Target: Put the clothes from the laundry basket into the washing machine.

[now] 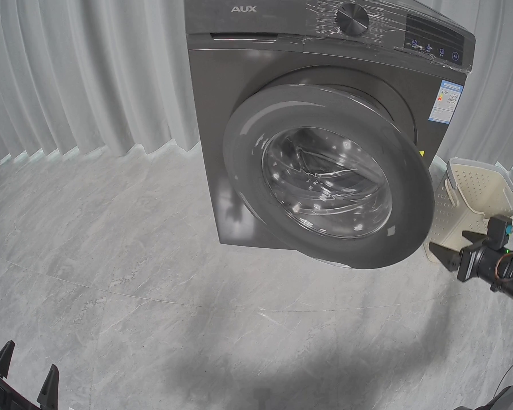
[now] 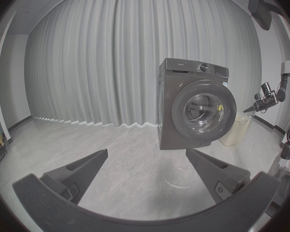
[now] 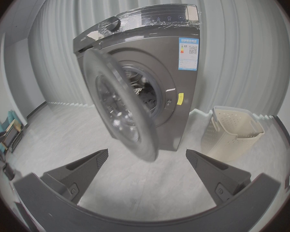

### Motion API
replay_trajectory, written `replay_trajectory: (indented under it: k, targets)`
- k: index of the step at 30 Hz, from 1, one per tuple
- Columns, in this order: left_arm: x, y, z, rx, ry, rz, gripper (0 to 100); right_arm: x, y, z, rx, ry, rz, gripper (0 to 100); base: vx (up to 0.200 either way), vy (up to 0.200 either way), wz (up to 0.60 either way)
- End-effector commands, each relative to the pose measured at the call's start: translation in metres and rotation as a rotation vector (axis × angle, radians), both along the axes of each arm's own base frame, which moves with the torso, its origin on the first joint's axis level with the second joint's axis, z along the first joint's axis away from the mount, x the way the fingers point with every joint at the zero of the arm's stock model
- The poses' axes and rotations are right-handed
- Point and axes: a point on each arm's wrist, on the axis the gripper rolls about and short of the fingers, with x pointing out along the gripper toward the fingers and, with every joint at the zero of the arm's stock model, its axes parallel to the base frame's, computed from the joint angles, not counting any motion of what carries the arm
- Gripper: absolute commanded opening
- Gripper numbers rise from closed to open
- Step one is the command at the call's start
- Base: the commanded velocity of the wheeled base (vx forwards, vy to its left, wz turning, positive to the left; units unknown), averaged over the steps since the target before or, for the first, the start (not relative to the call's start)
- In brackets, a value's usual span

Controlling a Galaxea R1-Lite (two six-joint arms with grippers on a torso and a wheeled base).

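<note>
Grey floor (image 1: 125, 257) holds the washing machine (image 1: 239, 86), and the basket (image 1: 473, 200) just right of it lies nearest my right jaws, which, like my left jaws, stand apart.

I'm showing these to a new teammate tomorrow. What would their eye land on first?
First, the dark grey washing machine standing before the pleated curtain, with its round door swung open. Next, the cream laundry basket on the floor beside the machine, on the robot's right, close to the open right gripper. In the right wrist view, dark clothes lie inside the drum.
</note>
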Motion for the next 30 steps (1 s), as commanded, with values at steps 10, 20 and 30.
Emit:
replay_trajectory:
  k: [10,20,30]
  targets:
    - [0.0,0.0,-0.004,0.001,0.002,0.0,100,-0.077,0.039,-0.033,0.001,0.078,0.436,100,0.0,-0.08,0.0]
    - [0.0,0.0,-0.004,0.006,0.001,-0.011,100,-0.087,0.065,-0.022,0.157,0.111,0.595,100,0.0,-0.12,0.0]
    - [0.0,0.0,-0.004,0.007,0.0,-0.011,100,-0.085,0.08,-0.013,0.242,0.14,0.64,100,0.1,0.0,0.0]
